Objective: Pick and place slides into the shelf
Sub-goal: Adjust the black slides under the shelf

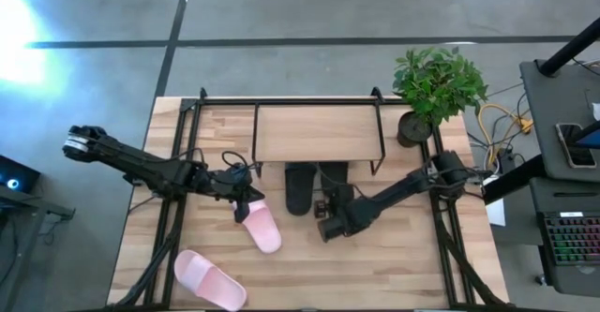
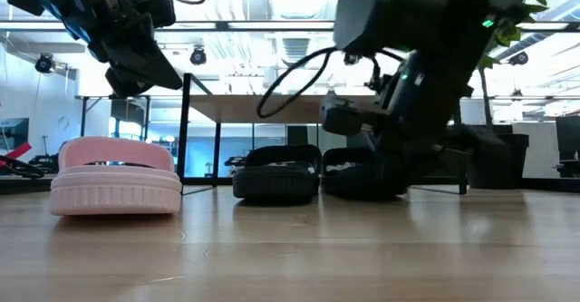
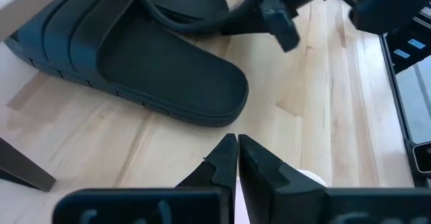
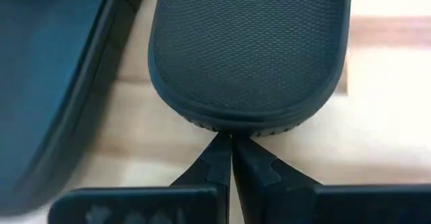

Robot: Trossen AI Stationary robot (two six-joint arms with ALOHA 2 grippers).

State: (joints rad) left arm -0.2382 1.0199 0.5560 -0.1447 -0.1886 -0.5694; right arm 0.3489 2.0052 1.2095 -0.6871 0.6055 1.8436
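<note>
From above, the left claw is at the strap end of one pink slide, which lies just in front of it on the bench; the second pink slide lies apart, nearer the bench's front edge. The right claw is at the near end of a black slide, and the other black slide lies just beside it; both black slides reach under the front of the shelf. In the low view, a pink slide rests flat below one arm, and the two black slides sit side by side under the shelf board. In the left wrist view, the left claw is closed on nothing, with a black slide ahead of it. In the right wrist view, the right claw is also closed and empty, its tips touching the rounded end of a black slide.
</note>
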